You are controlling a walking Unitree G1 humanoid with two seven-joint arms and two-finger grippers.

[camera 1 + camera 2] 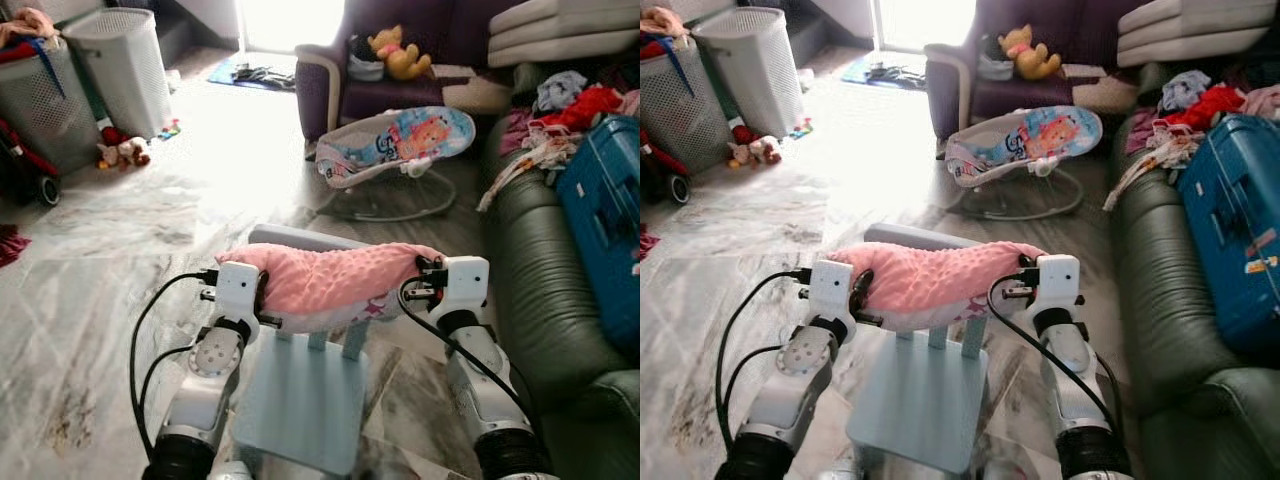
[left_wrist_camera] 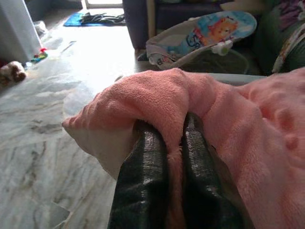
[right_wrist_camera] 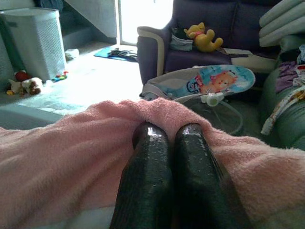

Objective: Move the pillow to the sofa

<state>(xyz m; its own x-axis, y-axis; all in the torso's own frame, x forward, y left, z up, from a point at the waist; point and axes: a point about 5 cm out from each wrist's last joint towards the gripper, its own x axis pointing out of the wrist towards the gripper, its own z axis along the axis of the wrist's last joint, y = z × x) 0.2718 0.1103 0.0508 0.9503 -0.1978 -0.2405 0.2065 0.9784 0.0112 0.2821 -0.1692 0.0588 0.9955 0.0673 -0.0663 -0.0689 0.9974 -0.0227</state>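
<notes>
A pink fleecy pillow hangs between my two arms, just above the backrest of a small pale blue chair. My left gripper is shut on the pillow's left end, its black fingers pinching a fold of pink fabric. My right gripper is shut on the right end, fingers pressed into the fleece. A dark green leather sofa runs along the right side, close to my right arm.
A blue suitcase and heaped clothes lie on the sofa. A baby bouncer stands ahead, a purple armchair with a yellow teddy behind it. Laundry baskets and toys sit far left on the marble floor.
</notes>
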